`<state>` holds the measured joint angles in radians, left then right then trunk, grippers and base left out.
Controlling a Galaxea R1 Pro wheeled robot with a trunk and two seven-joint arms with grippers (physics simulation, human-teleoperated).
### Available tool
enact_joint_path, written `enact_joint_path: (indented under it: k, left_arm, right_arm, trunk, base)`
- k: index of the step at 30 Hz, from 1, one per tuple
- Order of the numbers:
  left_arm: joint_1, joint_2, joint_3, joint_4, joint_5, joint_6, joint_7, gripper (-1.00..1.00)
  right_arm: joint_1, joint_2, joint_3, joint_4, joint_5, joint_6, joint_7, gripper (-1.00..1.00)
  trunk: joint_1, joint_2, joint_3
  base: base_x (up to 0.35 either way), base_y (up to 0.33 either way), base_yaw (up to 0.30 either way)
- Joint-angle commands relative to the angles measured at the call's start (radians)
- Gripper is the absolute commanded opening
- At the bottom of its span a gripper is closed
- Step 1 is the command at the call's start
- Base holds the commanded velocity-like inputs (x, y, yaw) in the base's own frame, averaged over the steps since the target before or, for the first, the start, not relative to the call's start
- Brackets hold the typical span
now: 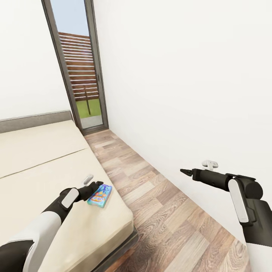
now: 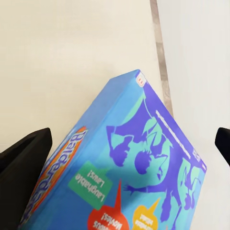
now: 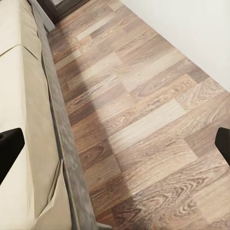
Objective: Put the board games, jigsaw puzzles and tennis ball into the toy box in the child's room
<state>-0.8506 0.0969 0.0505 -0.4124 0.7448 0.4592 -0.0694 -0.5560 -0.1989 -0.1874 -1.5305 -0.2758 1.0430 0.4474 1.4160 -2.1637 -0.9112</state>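
Board game [image 2: 129,167] lettering cut off at edge

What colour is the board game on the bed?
Mostly blue board game, with purple figures; clearest in the left wrist view.

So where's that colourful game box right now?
The blue game box lies flat on the bed, near its floor-side edge, low in the head view and just in front of the left gripper, whose open fingers straddle it in the left wrist view.
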Motion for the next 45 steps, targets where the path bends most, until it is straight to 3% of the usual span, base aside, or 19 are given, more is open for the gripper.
enact_joint_path:
  k: [1, 28, 45]
  left_arm:
    - [0.001, -0.001, 0.003, 0.001, 0.001, 0.01, 0.001, 1.0]
    - [0.001, 0.0, 0.004, 0.001, -0.001, 0.01, 0.003, 1.0]
    - [0.001, 0.0, 0.004, 0.001, -0.002, 0.009, 0.004, 1.0]
  right_arm:
    - [-0.001, 0.0, -0.001, 0.0, 0.006, 0.004, 0.008, 1.0]
    - [-0.001, 0.002, 0.0, 0.0, 0.006, 0.004, 0.008, 1.0]
    - [-0.001, 0.003, 0.0, 0.0, 0.006, 0.004, 0.008, 1.0]
  trunk:
    - [0.0, 0.0, -0.001]
    - [0.0, 0.0, -0.001]
    - [0.0, 0.0, -0.001]
  base:
    - [0.0, 0.0, -0.006]
    - [-0.03, -0.03, -0.007]
    - [-0.003, -0.003, -0.182]
